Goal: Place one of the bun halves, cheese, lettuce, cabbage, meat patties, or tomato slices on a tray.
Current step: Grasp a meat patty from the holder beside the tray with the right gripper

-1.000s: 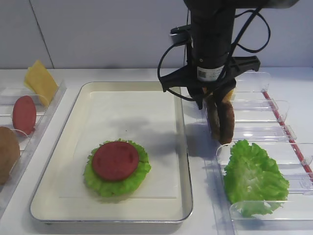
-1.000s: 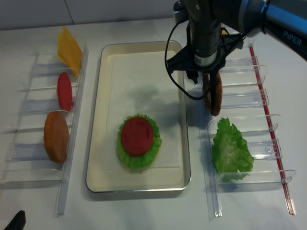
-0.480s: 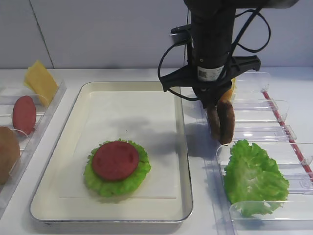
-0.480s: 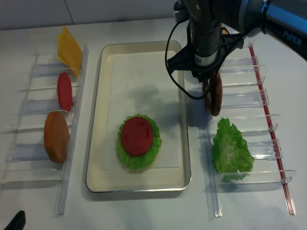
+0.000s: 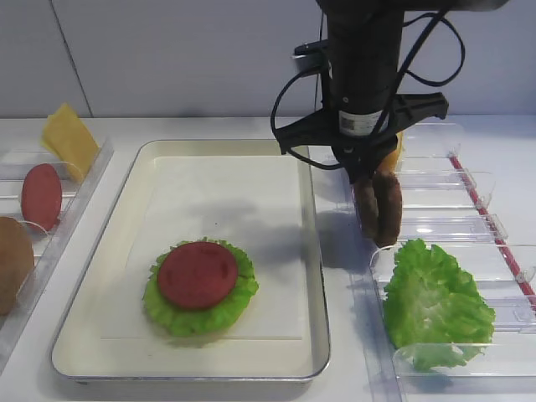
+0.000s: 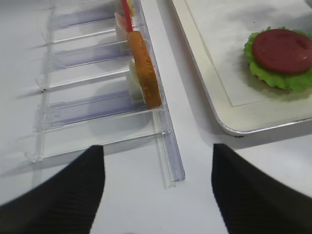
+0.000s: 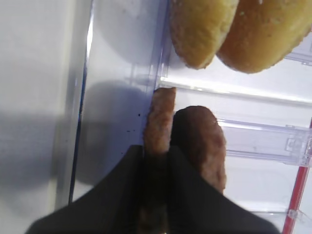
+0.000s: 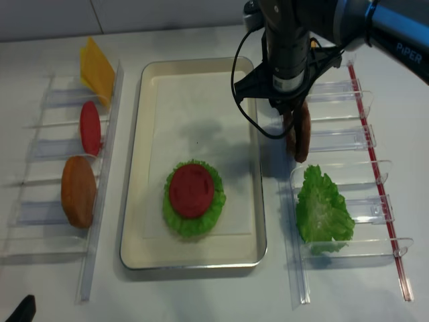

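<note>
Upright on edge, 2 dark brown, rough meat patties (image 5: 378, 208) stand side by side in a clear holder (image 5: 435, 201) right of the tray (image 5: 314, 251), their long axes vertical. The right wrist view shows the right gripper (image 7: 155, 163) with its black jaws pinched onto the left patty, and 2 golden bun halves (image 7: 234, 29) beyond. On the tray, 1 tomato slice (image 5: 198, 275) lies flat on lettuce (image 5: 159, 306). The left gripper's jaws (image 6: 158, 195) stand wide apart, holding nothing.

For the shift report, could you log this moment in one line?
right claw: shut on meat patty | tray: lettuce, tomato slice
</note>
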